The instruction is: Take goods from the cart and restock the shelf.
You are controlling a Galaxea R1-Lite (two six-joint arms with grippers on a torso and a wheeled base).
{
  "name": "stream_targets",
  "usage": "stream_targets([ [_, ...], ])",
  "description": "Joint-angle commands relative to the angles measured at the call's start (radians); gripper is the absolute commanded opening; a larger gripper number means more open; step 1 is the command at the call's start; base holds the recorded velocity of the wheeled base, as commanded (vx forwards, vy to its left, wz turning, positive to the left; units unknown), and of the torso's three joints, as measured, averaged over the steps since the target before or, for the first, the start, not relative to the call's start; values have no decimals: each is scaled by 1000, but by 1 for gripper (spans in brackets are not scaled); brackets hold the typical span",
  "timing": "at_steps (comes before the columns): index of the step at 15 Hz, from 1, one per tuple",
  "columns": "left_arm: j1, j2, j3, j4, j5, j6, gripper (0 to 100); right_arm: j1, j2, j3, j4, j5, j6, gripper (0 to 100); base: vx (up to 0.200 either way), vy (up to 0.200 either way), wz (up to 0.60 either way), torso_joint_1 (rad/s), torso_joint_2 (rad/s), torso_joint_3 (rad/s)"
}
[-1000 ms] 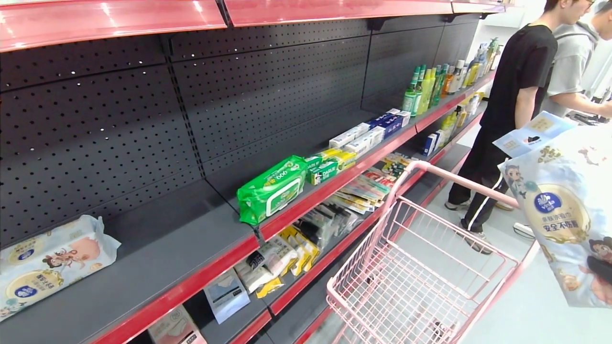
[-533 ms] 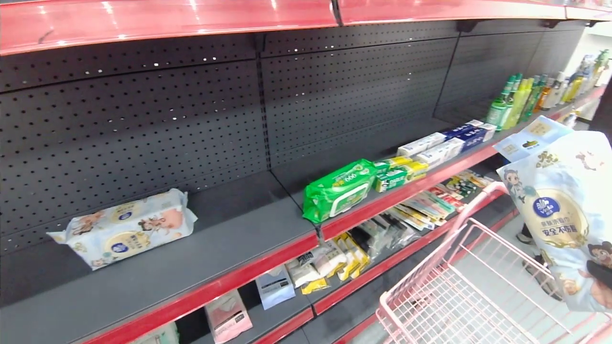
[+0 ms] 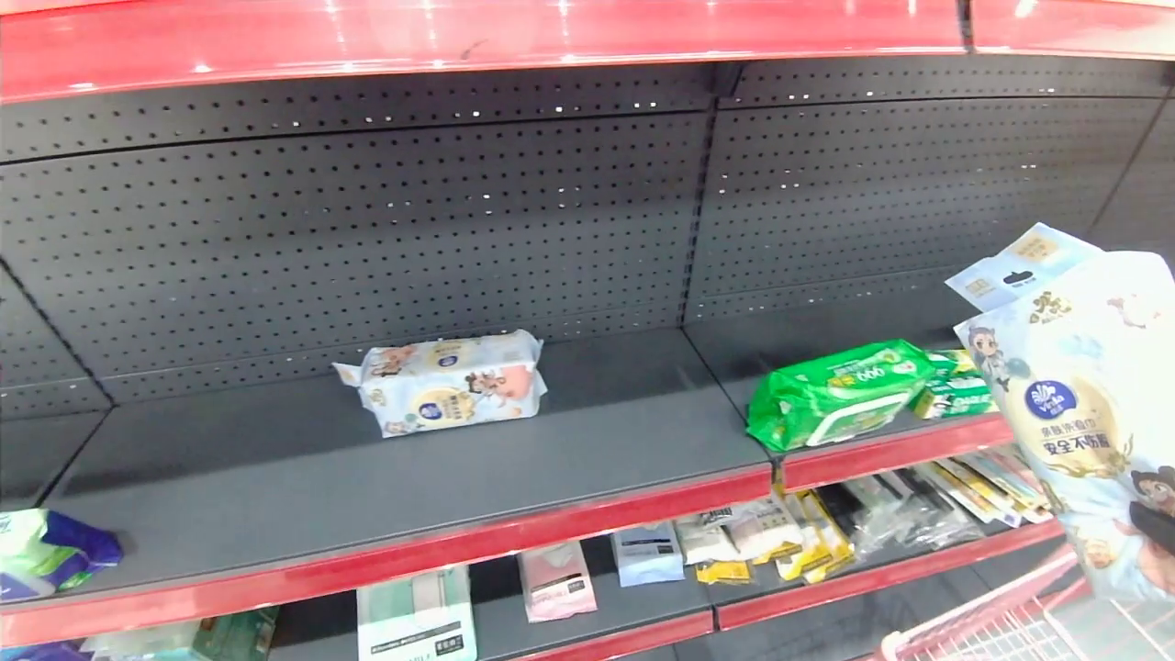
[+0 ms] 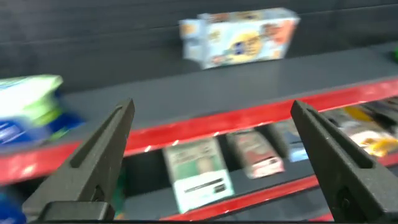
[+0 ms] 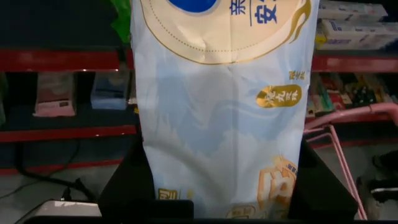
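Observation:
A large pale-blue wipes pack (image 3: 1088,413) with cartoon print hangs upright at the right, in front of the shelf, with my right gripper (image 5: 224,190) shut on its lower part. Both dark fingers (image 5: 134,180) press its sides. A matching wipes pack (image 3: 448,381) lies on the grey middle shelf (image 3: 386,487), near the pegboard back. My left gripper (image 4: 214,155) is open and empty, held low in front of the shelf's red edge (image 4: 205,124), with the lying wipes pack (image 4: 239,36) beyond it. The pink cart (image 3: 1001,629) shows its corner at the lower right.
A green wipes pack (image 3: 840,393) and green boxes (image 3: 955,390) lie on the neighbouring shelf bay to the right. A green-and-blue pack (image 3: 46,551) sits at the shelf's left end. Small packets (image 3: 753,537) line the lower shelf. Bare shelf lies around the lying pack.
The head camera has swung left, so the shelf goods and cart slid rightwards in view and the people left it. The held pack keeps its place in the right gripper.

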Motion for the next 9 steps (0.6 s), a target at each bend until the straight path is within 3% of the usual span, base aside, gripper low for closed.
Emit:
stream_targets([
  [1, 0, 1, 0, 0, 0, 0, 100, -1, -14, 0, 0, -1, 0, 0, 0, 0, 600, -2, 2, -2],
  [3, 0, 1, 0, 0, 0, 0, 100, -3, -44, 13, -1, -27, -12, 0, 0, 0, 600, 5, 2, 5],
  [6, -4, 30, 0, -2, -3, 8, 100, 2, -172, 46, -1, -4, -3, 0, 0, 0, 0, 0, 0, 0],
  [7, -26, 64, 0, -2, -23, 29, 100, 6, -257, 72, -1, 28, -5, 0, 0, 0, 0, 0, 0, 0],
  [8, -44, 107, -58, -2, -54, 28, 100, 6, -305, 81, 0, 45, -8, 0, 0, 0, 0, 0, 0, 0],
  [9, -55, 290, -202, 0, -66, 8, 100, 6, -351, 96, -4, 51, -9, 0, 0, 0, 0, 0, 0, 0],
])
